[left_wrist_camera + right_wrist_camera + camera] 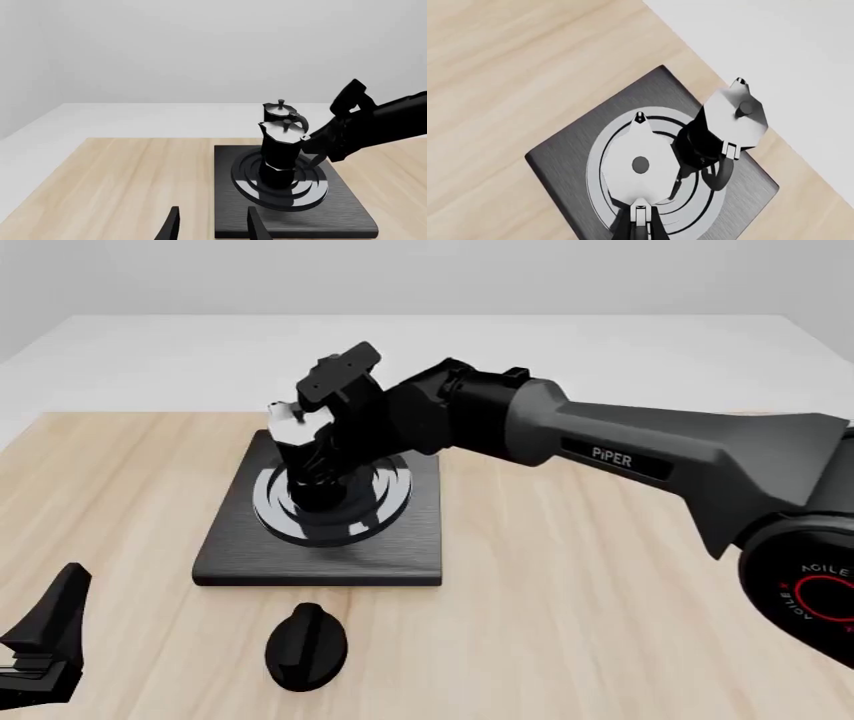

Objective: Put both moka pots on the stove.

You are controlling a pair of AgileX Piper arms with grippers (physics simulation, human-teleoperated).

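On the stove, both moka pots seated, right gripper at 12 o'clock, jaw state unclear; left gripper apart; calls for withdrawing.

White lettering "PiPER" is showing on the right arm right of centre in the front view, while its base joint at the lower right edge is carrying partly cropped letters, probably "AGILE".
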